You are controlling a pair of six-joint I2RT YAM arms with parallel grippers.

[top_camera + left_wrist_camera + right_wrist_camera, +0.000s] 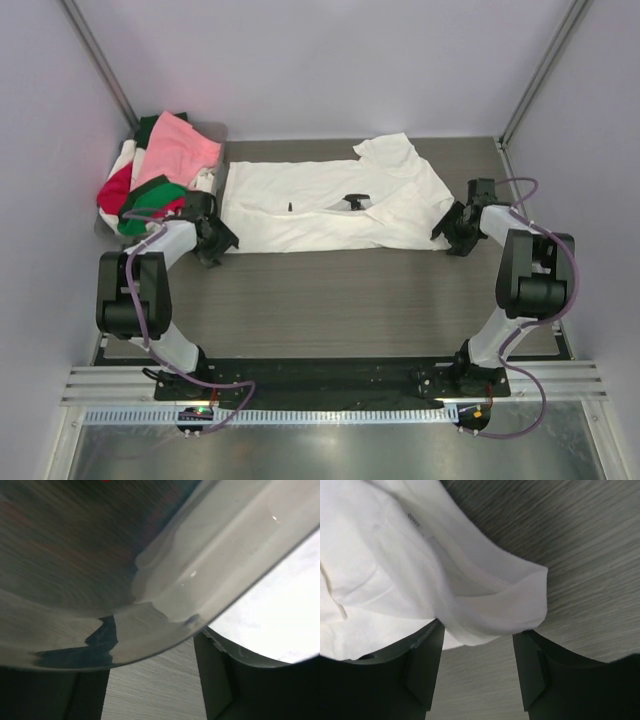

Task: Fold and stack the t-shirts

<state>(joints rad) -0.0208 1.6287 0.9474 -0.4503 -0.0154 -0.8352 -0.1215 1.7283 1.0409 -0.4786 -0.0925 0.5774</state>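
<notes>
White t-shirt (300, 205) lies spread flat on the table (350, 300), faintly creased.

- Top view was evenly lit from overhead, soft and clean, with only short, faint shadows under the arms on the table (340, 290).
- Glare washed pale across the metal plate (330, 450) at the near edge.
- Left wrist view was a smear: the grey tray (200, 570) sat far too close, out of focus, with tiny glints on its rim.
- Right wrist view: the white t-shirt (385, 555) was nearly blown out, the wood grain was blurred, and the right gripper (479, 632) was a dark silhouette.
</notes>
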